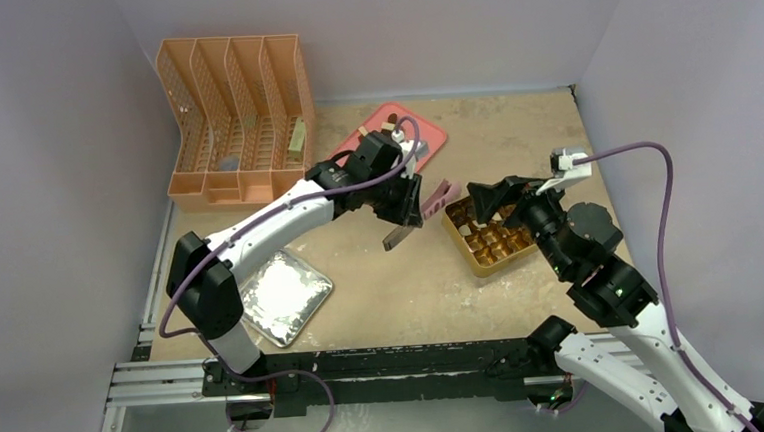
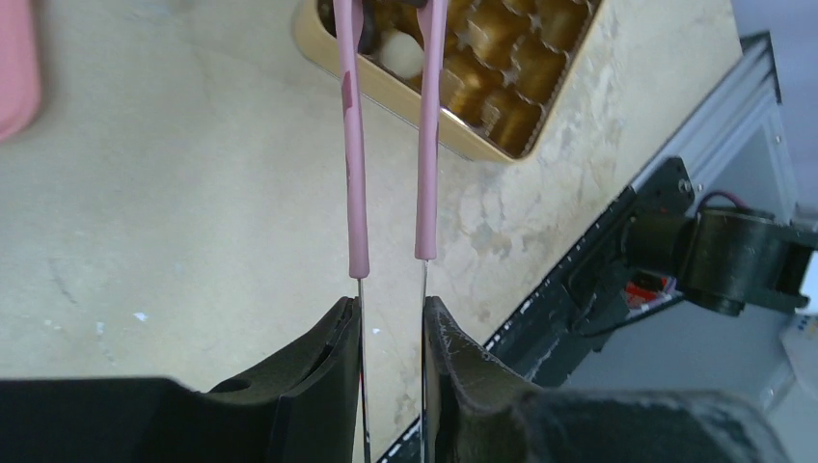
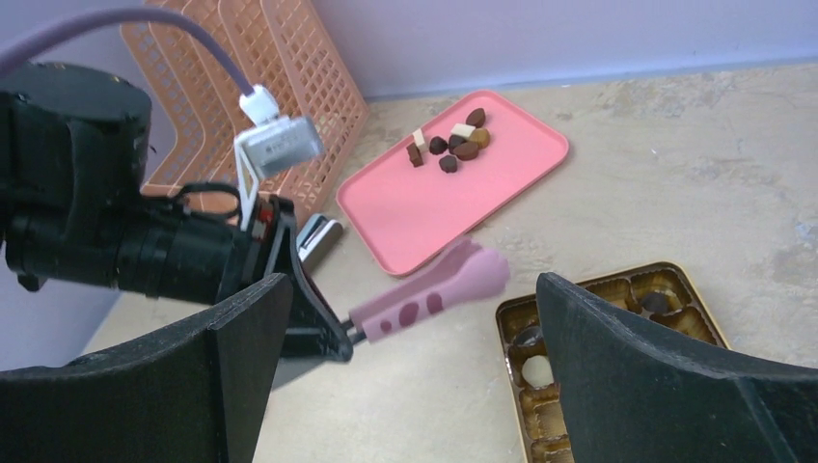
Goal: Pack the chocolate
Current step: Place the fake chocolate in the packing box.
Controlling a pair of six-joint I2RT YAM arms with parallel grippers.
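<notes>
well, from above, the left gripper [image 1: 410, 212] is clamped on the bare metal end of pink tongs [image 1: 439, 194], whose tips reach toward the far left corner of the gold box [image 1: 486, 257]. the right gripper [image 1: 490, 201] hangs over the box with its jaws spread wide and nothing in them. a few pieces of chocolate [image 1: 389, 127] lie on the pink tray [image 1: 429, 145] at the back, just beside the orange rack [image 1: 237, 115]. the right arm hides some of the box cells. a foil pack [image 1: 283, 295] lies by the left arm's base.

at the left wrist, the fingers squeeze the two thin steel legs of the tongs, which run forward nearly parallel with a gap between them. a cream piece shows in that gap over the box corner, with a dark one beside it. i cannot tell from here whether it is pinched or just lying in its cell.

at the right wrist, the fingers stand far apart and grip nothing. about nine pieces are bunched at the far end of the tray. a cream piece and two dark ones sit in cells toward the box's far end. no piece shows between the tong tips.

i'd judge each piece as very light, hard and brittle. it is also smooth and rounded enough to squirt out of a hard pinch. the tips should take it across its widest middle, low on the sides, with only a gentle squeeze.
</notes>
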